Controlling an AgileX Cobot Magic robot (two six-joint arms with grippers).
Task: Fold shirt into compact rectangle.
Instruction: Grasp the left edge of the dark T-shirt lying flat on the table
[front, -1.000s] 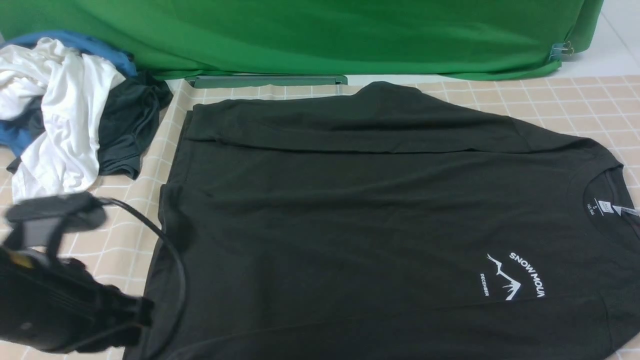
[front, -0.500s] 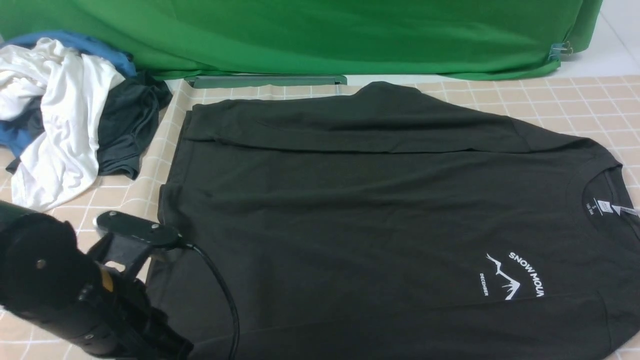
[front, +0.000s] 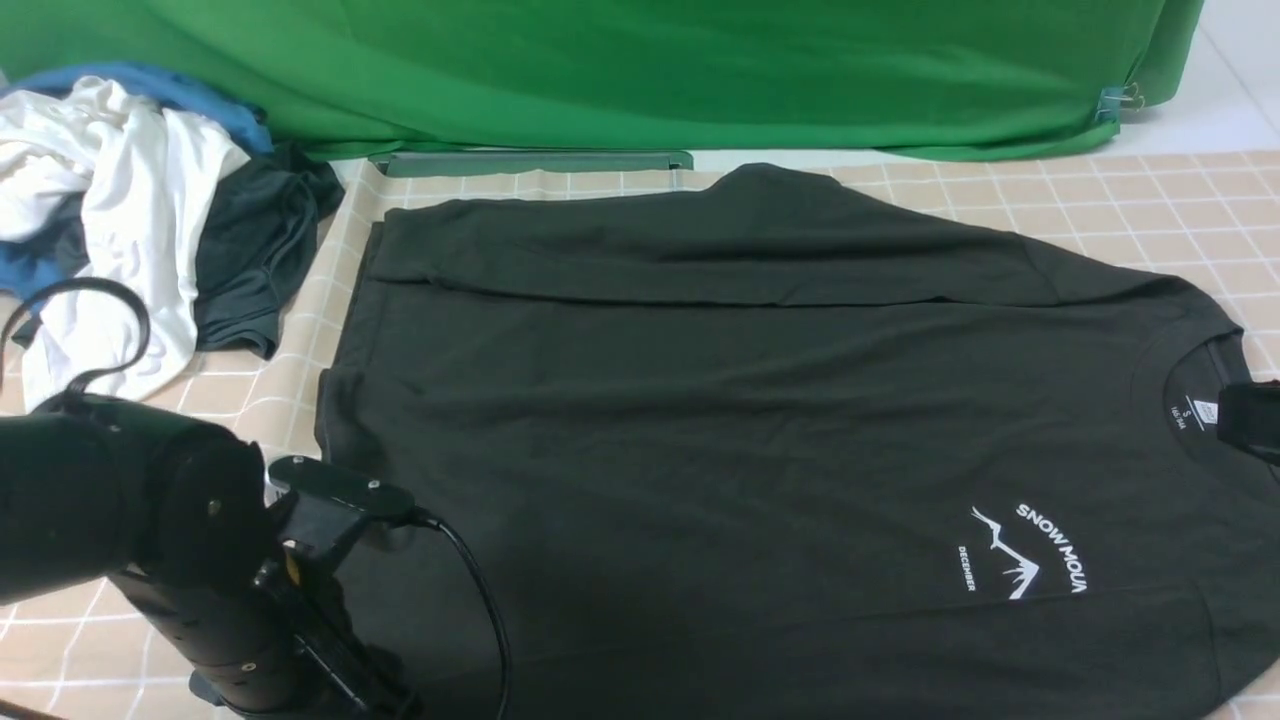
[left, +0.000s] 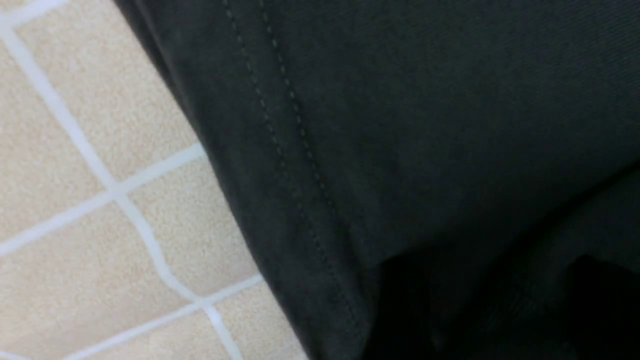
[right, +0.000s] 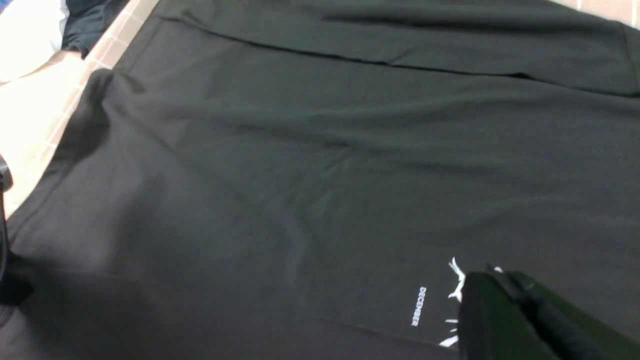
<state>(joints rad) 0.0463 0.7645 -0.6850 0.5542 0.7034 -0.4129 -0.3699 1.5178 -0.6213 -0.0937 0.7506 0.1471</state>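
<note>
The black shirt (front: 750, 420) lies flat on the checked cloth, collar and white label (front: 1195, 412) to the right, hem to the left. Its far sleeve is folded in over the body, and the white mountain logo (front: 1030, 550) faces up. My left arm (front: 230, 590) hangs over the near hem corner. In the left wrist view the stitched hem (left: 280, 150) runs down the middle, with bare checked cloth at the left, and the left gripper (left: 505, 310) is open, its dark fingers apart just above the cloth. My right gripper (right: 492, 280) is shut and empty over the logo; it shows at the collar (front: 1250, 425).
A heap of white, blue and dark grey garments (front: 130, 220) sits at the back left. A green backdrop (front: 640, 70) and a green bar (front: 530, 160) run along the far edge. The checked tablecloth (front: 1100, 190) shows bare at the back right.
My left arm has come down over the shirt's near hem corner, and its jaws have opened. The right gripper has come into the front view at the collar.
</note>
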